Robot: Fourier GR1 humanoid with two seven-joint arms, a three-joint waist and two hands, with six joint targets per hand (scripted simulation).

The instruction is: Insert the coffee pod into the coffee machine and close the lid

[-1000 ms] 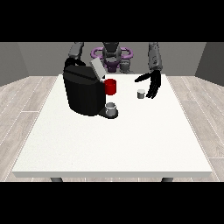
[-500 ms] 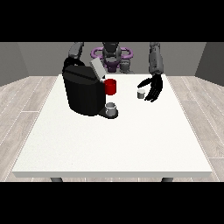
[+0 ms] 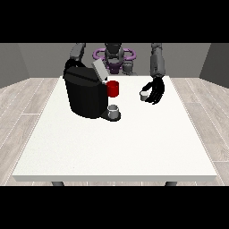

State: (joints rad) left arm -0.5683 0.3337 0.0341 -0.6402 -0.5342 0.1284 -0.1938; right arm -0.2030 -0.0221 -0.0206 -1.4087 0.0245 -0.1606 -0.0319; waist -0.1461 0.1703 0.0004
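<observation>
The large white table [image 3: 112, 143] stretches bare toward the near edge, on a pale wood-plank floor. Toward eleven o'clock of its middle stands the black, boxy coffee machine [image 3: 86, 93], its grey lid [image 3: 99, 70] tilted up, a red holder [image 3: 113, 88] on its front and a small grey cup [image 3: 113, 110] on its tray. At one o'clock, my hand at the view's right [image 3: 155, 91] curls round the small white coffee pod [image 3: 144, 95], well apart from the machine. My other hand is hidden behind the machine.
</observation>
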